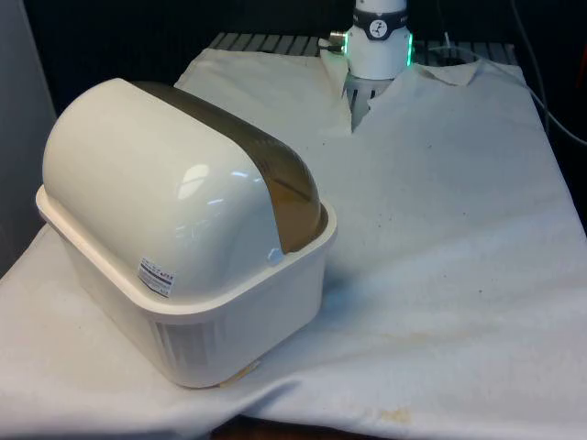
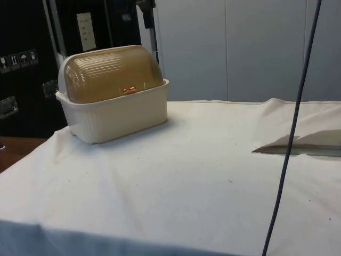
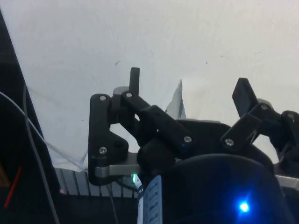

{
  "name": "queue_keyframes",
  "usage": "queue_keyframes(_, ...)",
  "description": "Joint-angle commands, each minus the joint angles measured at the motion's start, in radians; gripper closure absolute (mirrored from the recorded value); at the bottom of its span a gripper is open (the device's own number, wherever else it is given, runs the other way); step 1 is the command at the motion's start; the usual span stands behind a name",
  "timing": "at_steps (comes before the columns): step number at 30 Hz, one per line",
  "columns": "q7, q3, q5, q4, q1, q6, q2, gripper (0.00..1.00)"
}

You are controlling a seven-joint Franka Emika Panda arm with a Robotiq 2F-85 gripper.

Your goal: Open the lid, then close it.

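A cream bread box (image 1: 183,229) stands on the white cloth at the front view's left, its white back shell turned to that camera. In the side view the box (image 2: 117,114) shows its translucent brown roll lid (image 2: 112,72) pulled fully down, the small orange handle (image 2: 129,90) resting at the base's rim. A strip of the brown lid (image 1: 275,174) curves over the top in the front view. My gripper (image 3: 189,88) hangs open over bare white cloth, its two black fingertips (image 3: 135,79) far apart with nothing between them.
The arm's white base (image 1: 378,41) stands at the table's far end, where the cloth has a slit (image 1: 353,115). A dark cable (image 2: 290,138) hangs across the side view. A raised fold of cloth (image 2: 298,141) lies to the box's right there.
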Motion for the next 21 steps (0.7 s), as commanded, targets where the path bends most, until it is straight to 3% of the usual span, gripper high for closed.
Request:
queue_keyframes(1,0.005,0.001,-0.004,-0.002,0.001,0.0,-0.004,0.02)
queue_keyframes(4,0.0,0.001,0.0,0.0,0.0,0.0,-0.001,0.16)
queue_keyframes(5,0.005,0.002,-0.005,-0.003,0.001,0.001,-0.005,0.16)
queue_keyframes(8,0.006,0.003,-0.005,-0.003,0.001,0.001,-0.005,0.35)
queue_keyframes(9,0.006,0.003,-0.005,-0.003,0.001,0.001,-0.006,0.47)
queue_keyframes(14,0.001,0.002,0.0,0.0,0.0,0.0,-0.001,0.75)
queue_keyframes(16,0.007,0.003,-0.005,-0.004,0.001,0.001,-0.006,0.81)
queue_keyframes(18,0.007,0.004,-0.005,-0.004,0.001,0.001,-0.006,0.97)
queue_keyframes(21,0.015,0.01,-0.009,-0.01,0.004,0.014,-0.017,1.0)
